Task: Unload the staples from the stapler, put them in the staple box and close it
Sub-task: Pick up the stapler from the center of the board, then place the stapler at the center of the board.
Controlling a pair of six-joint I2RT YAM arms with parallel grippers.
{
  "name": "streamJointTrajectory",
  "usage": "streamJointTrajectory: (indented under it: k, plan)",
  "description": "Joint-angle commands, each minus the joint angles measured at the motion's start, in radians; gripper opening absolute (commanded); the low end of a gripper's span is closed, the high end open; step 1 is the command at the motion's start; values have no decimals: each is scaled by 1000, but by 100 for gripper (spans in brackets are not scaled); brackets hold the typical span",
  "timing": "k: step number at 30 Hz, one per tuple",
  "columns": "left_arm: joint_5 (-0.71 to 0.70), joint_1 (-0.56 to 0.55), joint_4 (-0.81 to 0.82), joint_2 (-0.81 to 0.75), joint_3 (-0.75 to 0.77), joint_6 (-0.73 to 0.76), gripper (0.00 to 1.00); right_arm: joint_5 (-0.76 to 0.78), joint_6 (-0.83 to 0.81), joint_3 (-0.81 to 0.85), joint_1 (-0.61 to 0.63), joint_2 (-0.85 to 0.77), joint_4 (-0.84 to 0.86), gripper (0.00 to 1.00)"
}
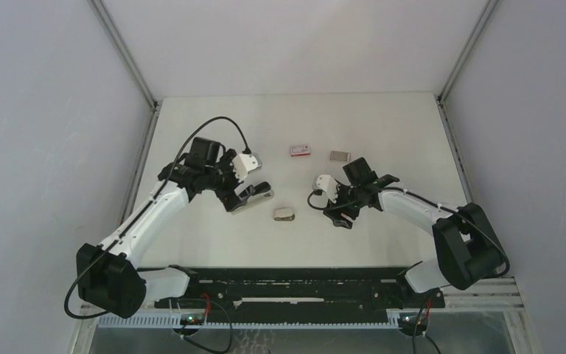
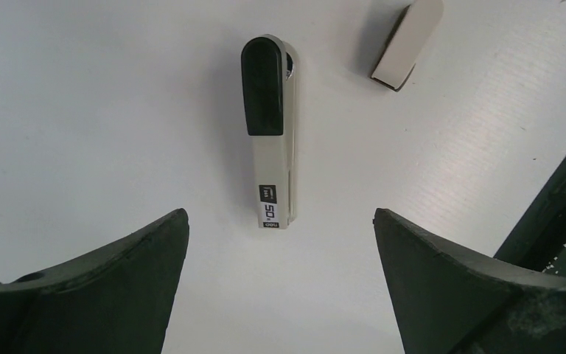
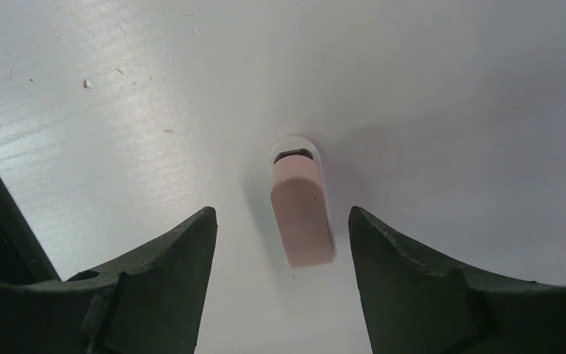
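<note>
Hanging wide apart and empty, left gripper [image 2: 280,214] sits over the table; black stapler [image 2: 273,133] lies flat at centre frame, its near end level with the fingertips, untouched. Right gripper [image 3: 281,212] is partly spread and grips nothing; pink stapler [image 3: 302,221] lies between its fingers, apart from both. Farther, upper centre of the top view: red-and-white box [image 1: 300,150], with a grey piece [image 1: 340,155] to its right. Staples too small to make out.

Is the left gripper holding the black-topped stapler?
No, the stapler lies on the table, untouched, between the open fingers of the left gripper.
</note>
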Motion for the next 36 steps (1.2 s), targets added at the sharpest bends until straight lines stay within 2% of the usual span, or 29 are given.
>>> streamJointTrajectory:
  k: [1,5,7,10,12,14,17,21,25,36]
  plan:
    - [73,10,38,-51,-36,-5,100,-9,-36,55,6,22,11,65]
    - [97,13,39,-76,-53,-7,100,1,-37,59,5,30,13,52]
    - [101,13,42,-84,-61,-8,100,3,-37,58,3,33,17,42]
    - [102,18,45,-94,-67,-10,100,11,-37,59,3,39,22,36]
    - [107,21,46,-99,-71,-11,100,12,-41,58,4,42,25,27]
    - [111,21,47,-102,-73,-11,100,15,-43,58,4,39,28,24]
    - [118,23,48,-102,-72,-12,100,12,-51,58,1,25,29,14]
    - [125,23,47,-101,-72,-8,100,13,-67,68,-12,-5,33,12]
    - [135,23,50,-102,-73,-2,100,-19,-91,128,-79,-2,9,8]
    - [212,0,76,-45,1,47,100,-78,-241,317,-221,132,-44,7]
